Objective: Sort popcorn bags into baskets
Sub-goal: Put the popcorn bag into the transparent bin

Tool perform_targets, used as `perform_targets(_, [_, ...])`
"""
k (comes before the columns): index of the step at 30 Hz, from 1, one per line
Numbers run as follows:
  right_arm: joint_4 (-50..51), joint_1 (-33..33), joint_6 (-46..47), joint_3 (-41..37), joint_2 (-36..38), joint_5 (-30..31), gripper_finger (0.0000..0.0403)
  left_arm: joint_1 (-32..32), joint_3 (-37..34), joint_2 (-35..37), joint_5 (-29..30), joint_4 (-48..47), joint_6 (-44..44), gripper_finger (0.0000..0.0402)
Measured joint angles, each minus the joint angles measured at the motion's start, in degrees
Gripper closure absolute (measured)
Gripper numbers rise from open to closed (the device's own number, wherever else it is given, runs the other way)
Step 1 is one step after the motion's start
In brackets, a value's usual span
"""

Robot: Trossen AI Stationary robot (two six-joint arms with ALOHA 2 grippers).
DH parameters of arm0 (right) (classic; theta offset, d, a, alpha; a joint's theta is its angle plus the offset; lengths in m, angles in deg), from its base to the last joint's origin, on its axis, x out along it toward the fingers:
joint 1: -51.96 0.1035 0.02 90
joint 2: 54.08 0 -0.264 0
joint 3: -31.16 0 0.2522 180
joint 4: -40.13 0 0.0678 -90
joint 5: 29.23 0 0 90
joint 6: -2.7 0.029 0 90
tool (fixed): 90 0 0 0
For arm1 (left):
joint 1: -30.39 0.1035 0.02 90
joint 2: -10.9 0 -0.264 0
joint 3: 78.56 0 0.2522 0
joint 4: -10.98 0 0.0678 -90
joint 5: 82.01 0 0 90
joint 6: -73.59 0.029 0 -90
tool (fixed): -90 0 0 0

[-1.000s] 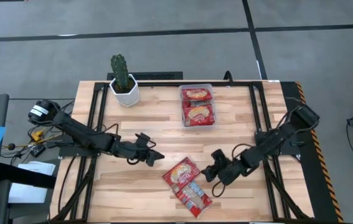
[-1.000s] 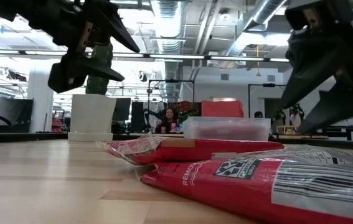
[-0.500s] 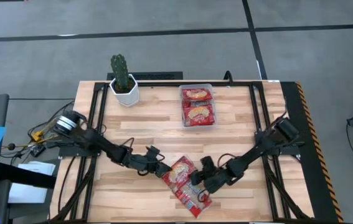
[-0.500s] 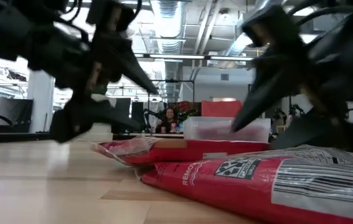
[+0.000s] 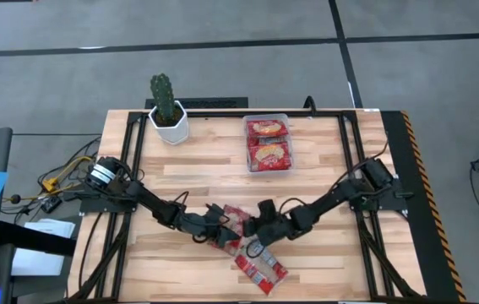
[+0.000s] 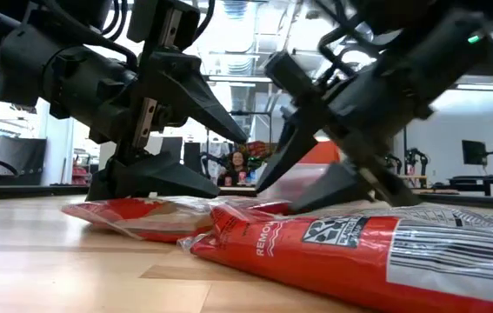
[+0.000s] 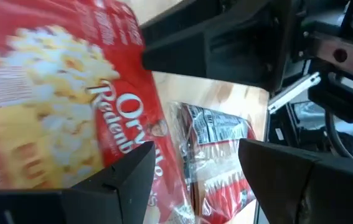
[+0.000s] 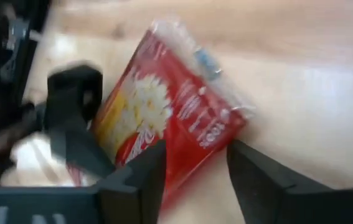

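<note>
A red popcorn bag with a yellow popcorn picture (image 5: 232, 216) lies flat on the table near its front middle; it also shows in the left wrist view (image 7: 51, 93) and the right wrist view (image 8: 164, 106). My left gripper (image 5: 220, 226) is open at the bag's left end. My right gripper (image 5: 254, 232) is open at its right end. A second bag (image 5: 263, 268), label side up, lies just nearer, partly under the first. The clear basket (image 5: 268, 116) at the far middle holds two bags. My left gripper comes slanting down from the table's left; its lower finger (image 6: 155, 178) lies over the bag's left end (image 6: 116, 209). I cannot tell whether it touches. My right gripper comes slanting down from the table's right; its fingers (image 6: 316, 187) stand over the bag's right end. I cannot tell whether they touch.
A white pot with a cactus (image 5: 168, 122) stands at the far left. Black rails (image 5: 133, 160) run along the table's left and right sides. Bare wood lies between the bags and the basket. A person shows far behind the table (image 6: 236, 165).
Both grippers have come down and toward each other, the left toward the table's right, the right toward its left, and now meet open over the picture-side bag. That bag has slid a little toward the table's left.
</note>
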Motion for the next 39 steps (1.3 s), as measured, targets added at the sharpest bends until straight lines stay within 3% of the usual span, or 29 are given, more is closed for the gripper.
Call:
perform_targets(7, [-2.3,-1.93,-2.06,0.26,-1.83,-2.61,0.0252,-0.08,0.56,0.04,2.16,-4.4,-1.55,0.0181])
perform_targets(20, [-5.57,-5.84,-8.37,0.13,-2.14,-4.55,0.0253,-0.08,1.95,-0.04,4.25,-4.79,-0.17,0.0187])
perform_targets(23, [-5.57,-6.69,-10.61,0.13,-2.12,-6.99,0.0283,-0.08,2.36,-0.09,4.24,-5.15,0.86,0.0196])
perform_targets(29, [-5.56,-7.44,-14.02,0.06,-2.16,-7.77,0.0389,-0.07,2.43,-0.14,4.18,-4.4,1.13,0.0213])
perform_targets(39, [-2.79,-8.63,-18.54,-0.2,1.25,-8.82,0.0396,0.04,2.36,2.1,-3.36,0.92,-0.07,0.0223])
